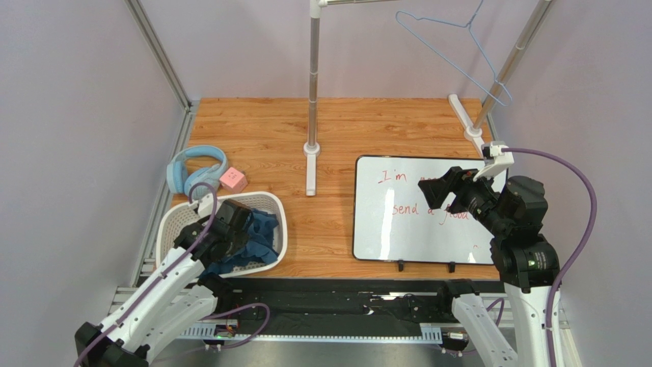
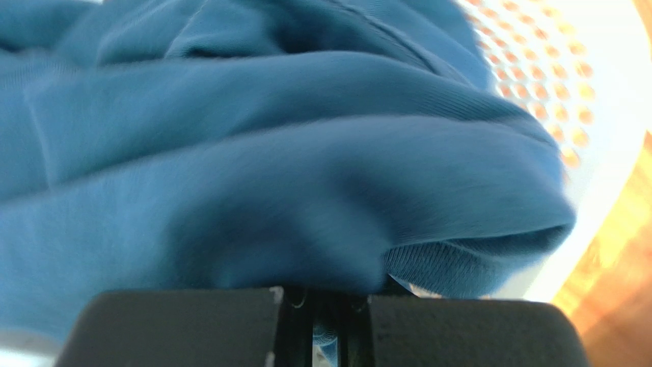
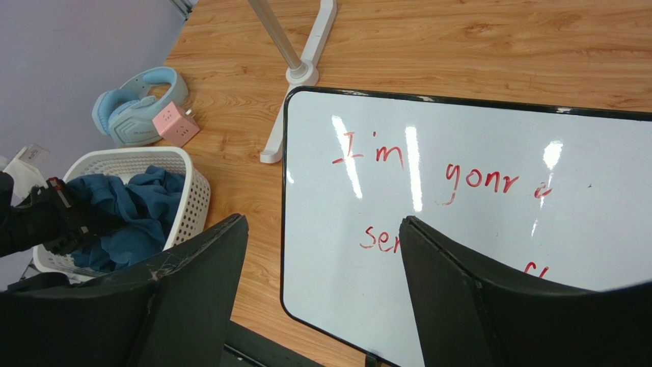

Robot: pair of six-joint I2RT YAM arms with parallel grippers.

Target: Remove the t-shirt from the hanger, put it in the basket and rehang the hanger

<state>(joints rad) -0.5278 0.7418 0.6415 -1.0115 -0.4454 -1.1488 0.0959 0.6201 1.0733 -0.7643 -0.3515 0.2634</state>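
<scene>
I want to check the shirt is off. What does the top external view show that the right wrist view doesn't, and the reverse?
Only top external: the hanger, bare, up by the rack, and the right arm. Only right wrist: the right gripper from inside, fingers spread open. Both: the t-shirt heaped in the white basket, the blue headphones, the pink cube, the whiteboard.

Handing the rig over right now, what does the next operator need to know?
Left gripper: down in the white basket, against the t-shirt. It's shut.
Right gripper: open, empty, above the whiteboard.
T-shirt: bunched in the basket.
Hanger: bare, hanging at the back right.
Done: the shirt is off the hanger.
Left: probably just check the left gripper releases, then retract both arms.
</scene>
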